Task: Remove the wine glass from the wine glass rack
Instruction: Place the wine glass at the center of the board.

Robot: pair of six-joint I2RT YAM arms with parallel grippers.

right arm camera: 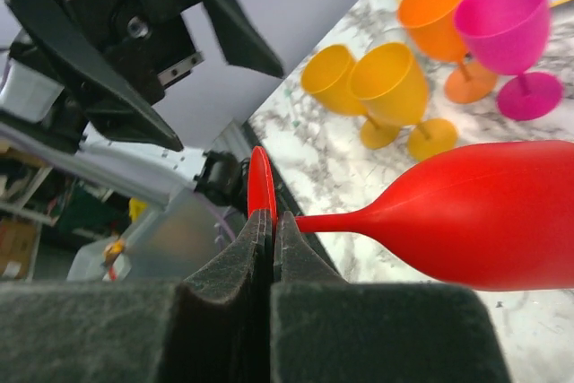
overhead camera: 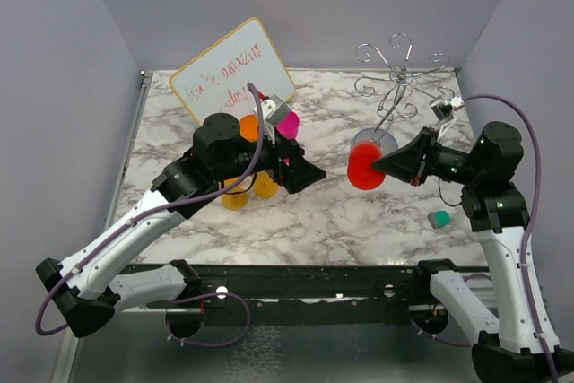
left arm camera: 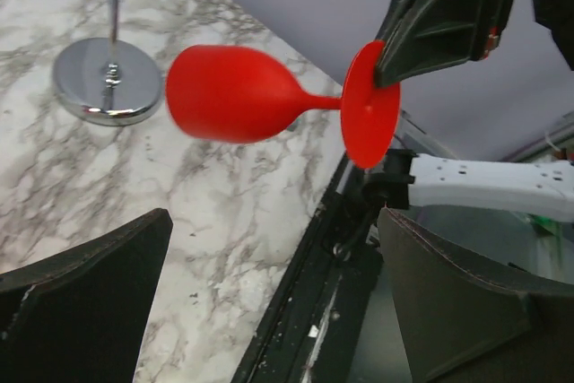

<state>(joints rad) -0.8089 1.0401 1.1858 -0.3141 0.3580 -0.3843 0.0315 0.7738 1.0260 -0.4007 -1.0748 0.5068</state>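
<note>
The right gripper (right arm camera: 272, 221) has its fingers (right arm camera: 229, 266) pressed together on the thin rim of the red wine glass's (right arm camera: 484, 213) foot. That red disc stands on edge at the centre of the right wrist view, and the stem and bowl run off to the right edge of the frame. The glass lies on its side in the air above the marble table (overhead camera: 314, 213).

In the top view the glass (overhead camera: 363, 166) shows right of centre, just below the round mirrored base of the wine glass rack (overhead camera: 399, 69). The rack's curled arms sit in the upper right of the frame, and no glass hangs on them.

The left gripper (left arm camera: 273, 221) has its fingers (left arm camera: 81, 302) spread wide apart and holds nothing. They frame the glass (left arm camera: 233, 94) in the upper middle of its own view, with the rack's base (left arm camera: 108, 78) at upper left.

Left of centre in the top view, partly under the left arm, stand an orange glass (overhead camera: 249, 127), a pink glass (overhead camera: 289, 121) and two yellow glasses (overhead camera: 235, 199). A whiteboard (overhead camera: 229, 69) leans behind them.
</note>
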